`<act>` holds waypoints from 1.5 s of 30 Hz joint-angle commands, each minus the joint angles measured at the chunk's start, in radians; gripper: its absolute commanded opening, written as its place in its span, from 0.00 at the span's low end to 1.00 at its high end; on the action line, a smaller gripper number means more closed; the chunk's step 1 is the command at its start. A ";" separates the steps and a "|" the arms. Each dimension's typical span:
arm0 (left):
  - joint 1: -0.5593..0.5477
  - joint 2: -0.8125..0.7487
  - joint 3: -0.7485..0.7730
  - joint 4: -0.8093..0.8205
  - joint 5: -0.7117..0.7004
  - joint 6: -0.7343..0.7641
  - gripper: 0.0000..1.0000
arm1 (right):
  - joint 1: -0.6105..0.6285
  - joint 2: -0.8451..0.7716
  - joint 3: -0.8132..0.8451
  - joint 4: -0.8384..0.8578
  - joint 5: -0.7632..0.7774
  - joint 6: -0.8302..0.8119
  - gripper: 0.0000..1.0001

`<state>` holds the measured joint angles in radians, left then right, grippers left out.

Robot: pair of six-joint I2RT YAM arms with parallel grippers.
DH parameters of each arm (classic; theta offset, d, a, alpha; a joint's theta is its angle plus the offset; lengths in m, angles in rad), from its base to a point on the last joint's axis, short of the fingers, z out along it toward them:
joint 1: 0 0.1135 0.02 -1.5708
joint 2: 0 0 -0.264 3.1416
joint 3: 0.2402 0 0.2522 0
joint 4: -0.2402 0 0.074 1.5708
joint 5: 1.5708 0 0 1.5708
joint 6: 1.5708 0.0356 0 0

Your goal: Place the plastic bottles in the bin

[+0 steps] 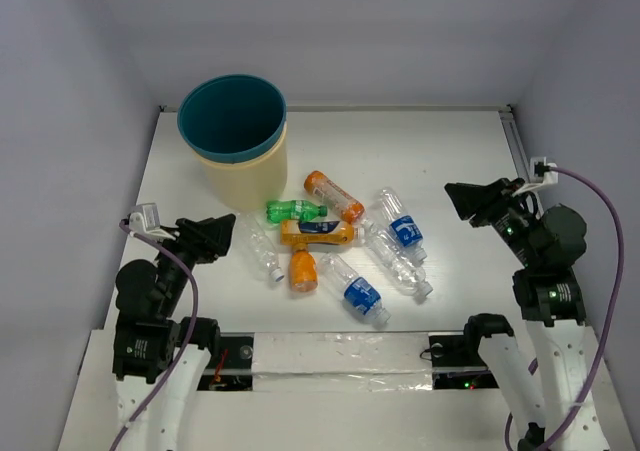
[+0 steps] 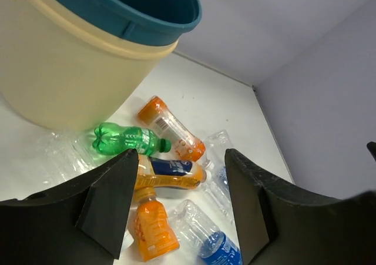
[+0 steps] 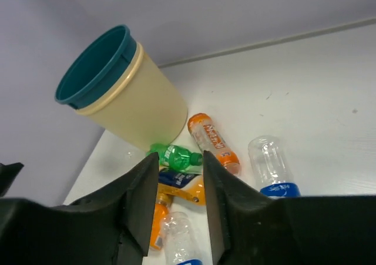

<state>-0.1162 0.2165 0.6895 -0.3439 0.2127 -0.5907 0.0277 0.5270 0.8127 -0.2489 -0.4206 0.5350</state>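
The table (image 1: pixel 450 141) carries the bin (image 1: pixel 240 176) upright at its far left, and the plastic bottles (image 1: pixel 318 233) lie on their sides in a loose heap just in front of it. The clear ones look empty, so probably light, smooth, easily dented and ready to roll; a hold across the mid-body seems safest. The left tool (image 1: pixel 225 237) stands moderately wide and empty; the right tool (image 1: pixel 458 203) is narrower, also empty.

The bin (image 1: pixel 240 176), a round tapered wastebasket with teal rim and cream-yellow body, stands upright at the far left of the bench (image 1: pixel 450 151). The plastic bottles (image 1: pixel 320 235) lie on their sides clustered near its base: green bottle (image 1: pixel 293 211), orange bottle (image 1: pixel 335 196), dark-labelled orange bottle (image 1: pixel 312 231) and short orange bottle (image 1: pixel 303 269) centrally. The far blue-labelled bottle (image 1: pixel 400 224), near blue-labelled bottle (image 1: pixel 355 289), right clear bottle (image 1: pixel 398 263) and left clear bottle (image 1: pixel 264 251) surround them.
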 commanded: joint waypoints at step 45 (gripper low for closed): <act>-0.099 0.802 -0.093 0.064 -0.401 -0.173 0.91 | 0.400 0.583 0.088 0.037 0.568 -0.234 0.92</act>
<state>-0.2123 1.0279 0.6106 -0.3557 -0.1642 -0.7353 0.4202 1.0786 0.8524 -0.2527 0.1043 0.3244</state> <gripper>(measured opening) 0.906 0.912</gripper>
